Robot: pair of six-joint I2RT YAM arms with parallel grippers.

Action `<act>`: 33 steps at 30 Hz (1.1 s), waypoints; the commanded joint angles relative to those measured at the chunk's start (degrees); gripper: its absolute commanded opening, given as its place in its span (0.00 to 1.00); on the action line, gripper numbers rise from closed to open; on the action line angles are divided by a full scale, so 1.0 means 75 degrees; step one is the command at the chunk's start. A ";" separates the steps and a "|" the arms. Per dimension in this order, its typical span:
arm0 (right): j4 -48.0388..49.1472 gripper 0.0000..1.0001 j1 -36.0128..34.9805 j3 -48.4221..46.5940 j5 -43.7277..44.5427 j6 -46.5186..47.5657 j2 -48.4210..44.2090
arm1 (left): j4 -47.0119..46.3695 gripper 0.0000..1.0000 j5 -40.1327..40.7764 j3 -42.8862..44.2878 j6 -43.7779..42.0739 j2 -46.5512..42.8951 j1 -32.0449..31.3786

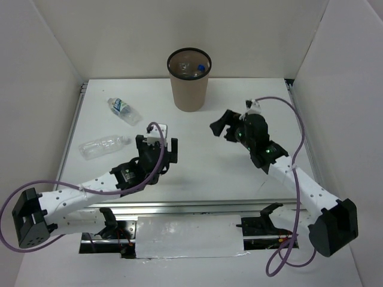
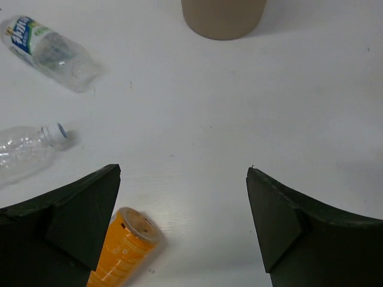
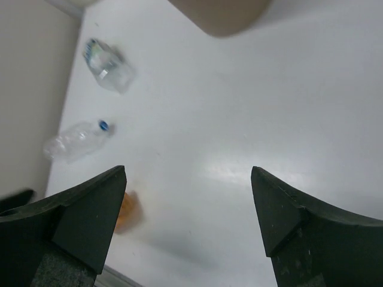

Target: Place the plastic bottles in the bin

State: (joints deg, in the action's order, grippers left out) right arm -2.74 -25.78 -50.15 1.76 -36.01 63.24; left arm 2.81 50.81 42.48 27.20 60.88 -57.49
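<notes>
Bin (image 1: 188,81) stands upright at the middle of the far edge of the surface (image 1: 203,176), with bottles (image 1: 191,67) visible inside. Blue-labelled bottle (image 1: 122,110) lies near the far-left corner and bare clear bottle (image 1: 103,146) lies by the left edge. Orange bottle (image 2: 122,254) lies just beside the left gripper (image 2: 182,173) (seen in wrist views only). Left gripper and right gripper (image 3: 188,173) both have jaws wide apart and empty.

White tabletop (image 1: 203,173) under left claw (image 1: 157,149) and right claw (image 1: 224,122). Plain white wall panels box it in: back panel (image 1: 179,30) beyond both claws, left panel (image 1: 30,107) outboard of left claw, right panel (image 1: 347,89) outboard of right claw. Metal rail (image 1: 197,206) behind the claws. Soft glare (image 3: 227,170) on the surface just ahead of right claw.
</notes>
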 commanded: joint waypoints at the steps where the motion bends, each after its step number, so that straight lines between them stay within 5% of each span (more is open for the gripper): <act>1: -0.0080 0.92 -0.0066 0.0521 0.0245 0.0172 -0.1222 | 0.1100 0.99 0.0376 0.1200 -0.0752 0.0575 0.0293; 6: 0.0621 0.92 -0.0067 0.1657 -0.0187 -0.0272 -0.1986 | 0.2226 0.99 -0.2582 0.1777 -0.1083 0.0636 0.2505; 12: 0.0846 0.92 -0.0078 0.2010 -0.0515 -0.0484 -0.2139 | 0.3233 0.99 -0.4030 0.2398 -0.2429 0.1583 0.2826; 16: 0.1138 0.93 -0.0067 0.2303 -0.0785 -0.0636 -0.2256 | 0.4066 0.99 -0.4102 0.2809 -0.2841 0.2732 0.2826; 33: 0.1186 0.94 -0.0067 0.2491 -0.0985 -0.0590 -0.2585 | 0.4945 0.99 -0.4887 0.2668 -0.3099 0.3179 0.2838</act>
State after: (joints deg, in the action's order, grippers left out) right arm 3.86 -26.00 -31.40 -5.23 -40.88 44.16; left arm 37.47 16.67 62.43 5.69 84.38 -36.27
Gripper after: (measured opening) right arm 0.936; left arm 0.994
